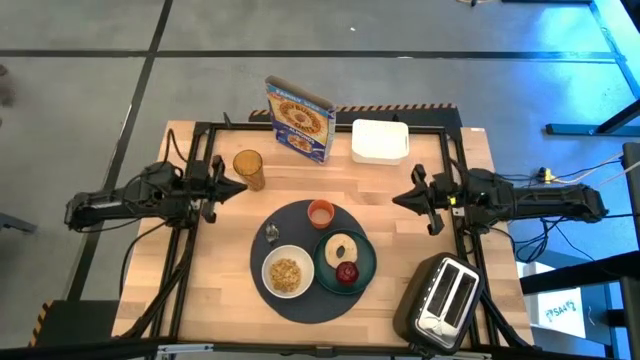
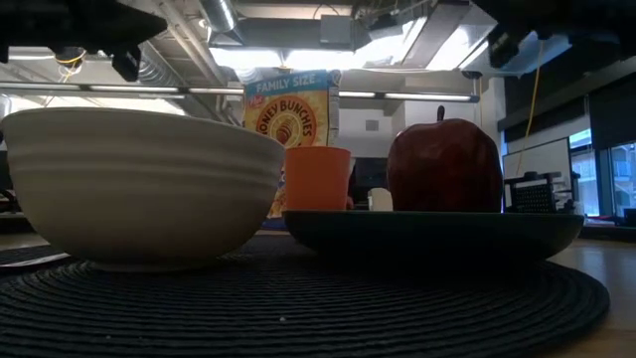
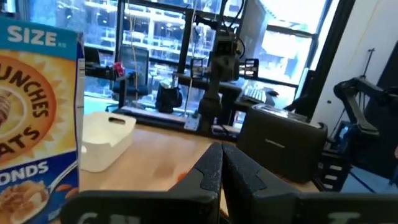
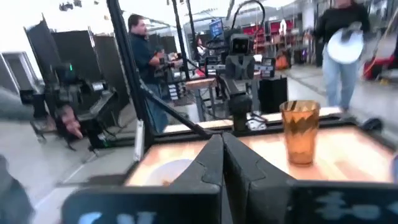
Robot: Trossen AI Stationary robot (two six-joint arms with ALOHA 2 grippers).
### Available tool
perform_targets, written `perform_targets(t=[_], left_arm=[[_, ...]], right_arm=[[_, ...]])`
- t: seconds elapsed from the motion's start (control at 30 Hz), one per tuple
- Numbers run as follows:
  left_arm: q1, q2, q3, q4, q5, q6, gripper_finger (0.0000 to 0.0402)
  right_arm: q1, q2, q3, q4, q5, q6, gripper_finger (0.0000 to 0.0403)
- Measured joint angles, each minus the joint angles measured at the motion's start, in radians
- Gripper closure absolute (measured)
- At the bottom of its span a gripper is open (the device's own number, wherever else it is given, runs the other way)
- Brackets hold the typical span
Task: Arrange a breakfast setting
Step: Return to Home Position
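Both grippers, left (image 1: 238,186) and right (image 1: 398,197), hover beside the mat (image 1: 262,244) (jaws seemingly closed, empty).

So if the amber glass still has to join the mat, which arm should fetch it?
Left, probably. The amber glass stands just off the left hand, whose fingers are shut. The right hand, also shut, sits across the table, with the dark grey mat between.

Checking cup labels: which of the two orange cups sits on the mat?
The small orange cup, opaque, on the dark grey mat. The amber glass stands off it, on bare table.
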Motion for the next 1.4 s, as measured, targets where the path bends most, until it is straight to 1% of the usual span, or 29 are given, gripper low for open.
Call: perform_targets(t=[0.1, 0.27, 0.37, 0.57, 0.67, 0.83, 0.9, 1.0, 1.13, 1.27, 1.4], left_arm=[[0.000, -0.057, 0.000, -0.061, -0.001, 0.014, 0.0401], [0.000, -0.155, 0.000, -0.131, -0.024, 0.023, 0.0401], [0.000, -0.202, 0.000, -0.174, -0.039, 0.044, 0.0401], [0.000, -0.213, 0.000, -0.186, -0.048, 0.077, 0.0401], [0.000, -0.214, -0.035, -0.142, -0.063, 0.094, 0.0401], [0.000, -0.214, -0.126, 0.009, -0.051, 0.092, 0.0401], [0.000, -0.214, -0.156, 0.028, -0.022, 0.082, 0.0401], [0.000, -0.214, -0.179, 0.049, 0.050, 0.074, 0.0401], [0.000, -0.214, -0.233, 0.073, 0.051, 0.048, 0.0401], [0.000, -0.214, -0.286, 0.173, 0.050, 0.025, 0.0401], [0.000, -0.214, -0.287, 0.177, 0.056, 0.016, 0.0401]], right_arm=[[0.000, -0.074, -0.039, -0.061, 0.010, -0.087, 0.0402], [0.000, -0.197, -0.104, -0.092, 0.050, -0.090, 0.0403], [0.000, -0.268, -0.155, -0.089, 0.050, -0.088, 0.0403], [0.000, -0.369, -0.220, -0.098, 0.050, -0.063, 0.0403], [0.000, -0.394, -0.237, -0.102, 0.038, -0.066, 0.0403], [0.000, -0.422, -0.274, -0.100, 0.031, -0.064, 0.0403], [0.000, -0.429, -0.293, -0.097, 0.030, -0.059, 0.0403], [0.000, -0.435, -0.321, -0.087, 0.023, -0.029, 0.0403], [0.000, -0.435, -0.344, -0.069, 0.002, 0.000, 0.0403], [0.000, -0.435, -0.346, -0.068, -0.004, 0.000, 0.0403], [0.000, -0.435, -0.346, -0.068, -0.011, 0.000, 0.0403]])
